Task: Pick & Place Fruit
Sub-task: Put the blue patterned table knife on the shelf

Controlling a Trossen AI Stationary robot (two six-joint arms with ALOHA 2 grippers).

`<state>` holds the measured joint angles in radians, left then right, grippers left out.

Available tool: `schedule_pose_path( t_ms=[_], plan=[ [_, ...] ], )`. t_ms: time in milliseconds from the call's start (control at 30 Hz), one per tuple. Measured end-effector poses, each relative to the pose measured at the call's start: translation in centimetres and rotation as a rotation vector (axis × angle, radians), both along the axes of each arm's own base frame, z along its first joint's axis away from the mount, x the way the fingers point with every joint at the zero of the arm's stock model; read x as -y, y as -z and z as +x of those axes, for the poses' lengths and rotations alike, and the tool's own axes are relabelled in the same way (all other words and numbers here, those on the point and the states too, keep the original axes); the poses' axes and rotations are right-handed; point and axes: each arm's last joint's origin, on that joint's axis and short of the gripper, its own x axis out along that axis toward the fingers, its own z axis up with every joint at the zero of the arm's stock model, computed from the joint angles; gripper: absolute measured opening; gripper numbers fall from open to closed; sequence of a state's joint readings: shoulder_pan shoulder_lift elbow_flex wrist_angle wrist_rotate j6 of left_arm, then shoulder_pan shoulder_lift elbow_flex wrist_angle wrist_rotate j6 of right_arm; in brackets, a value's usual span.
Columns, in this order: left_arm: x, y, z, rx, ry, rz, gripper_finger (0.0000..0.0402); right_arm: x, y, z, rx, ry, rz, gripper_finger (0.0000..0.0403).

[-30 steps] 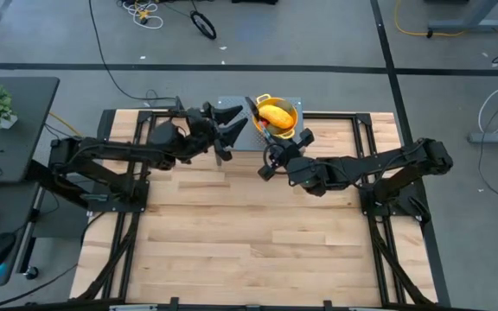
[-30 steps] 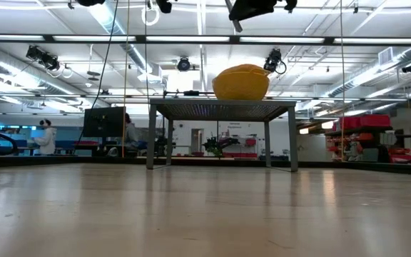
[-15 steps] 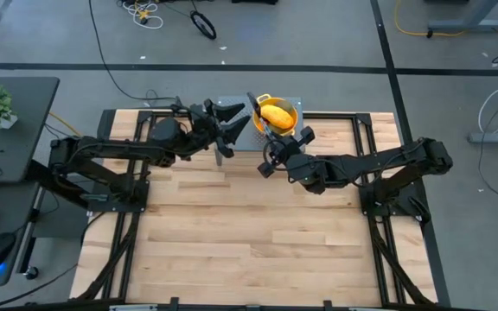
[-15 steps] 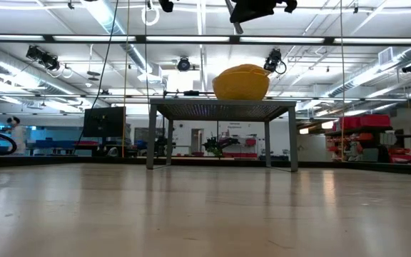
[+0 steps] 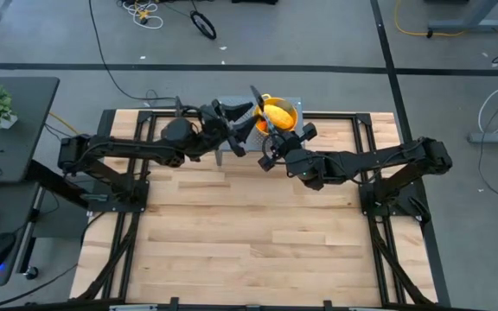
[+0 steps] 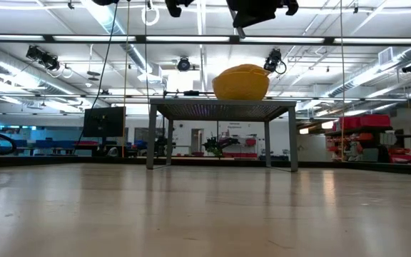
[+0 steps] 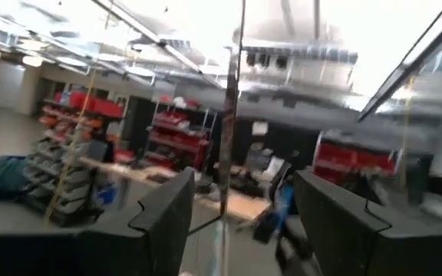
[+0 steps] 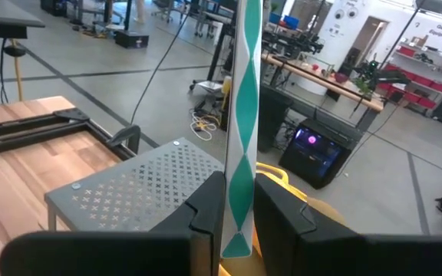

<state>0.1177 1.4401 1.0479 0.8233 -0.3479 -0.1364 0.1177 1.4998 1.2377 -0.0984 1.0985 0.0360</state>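
Fingers (image 8: pixel 206 218) hide part of colander (image 8: pixel 282 178).

Both claws crowd the colander (image 5: pixel 277 115); table (image 5: pixel 249 233) foreground lies open.

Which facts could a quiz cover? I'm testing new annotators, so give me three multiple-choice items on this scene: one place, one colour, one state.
1. Where does the yellow colander stand?
A. On the grey perforated stand
B. On the bare wooden boards
C. On the floor

2. What colour is the fruit in the colander?
A. Purple
B. Yellow-orange
C. White

3. What is the right gripper doing?
A. Standing open and empty
B. Gripping the colander's handle
C. Shut on a slim teal-and-white knife

Key:
1 A: the yellow colander sits on the grey perforated stand.
2 B: the fruit in it is yellow-orange.
3 C: the right gripper clamps the slim teal-and-white knife between its fingers.
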Motion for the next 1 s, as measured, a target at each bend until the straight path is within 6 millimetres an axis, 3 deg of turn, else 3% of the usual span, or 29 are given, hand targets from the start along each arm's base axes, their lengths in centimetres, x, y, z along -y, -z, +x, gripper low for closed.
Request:
schedule_pose_path(
  t_ms=[133, 600, 1000],
  plan=[
    [-0.1, -0.8, 0.6, 0.003, -0.022, 0.041, 0.0232, 0.0, 0.0, 0.0, 0.0, 0.0, 0.0, 0.0064],
    [-0.8, -0.2, 1.4, -0.043, -0.083, -0.015, 0.023, -0.1, 0.7, 0.5, -0.026, -0.019, 0.004, 0.0064],
    [-0.9, -0.2, 1.3, -0.041, -0.099, -0.022, 0.0172, -0.1, 1.0, 0.7, -0.033, -0.027, 0.007, 0.0064]
  ],
)
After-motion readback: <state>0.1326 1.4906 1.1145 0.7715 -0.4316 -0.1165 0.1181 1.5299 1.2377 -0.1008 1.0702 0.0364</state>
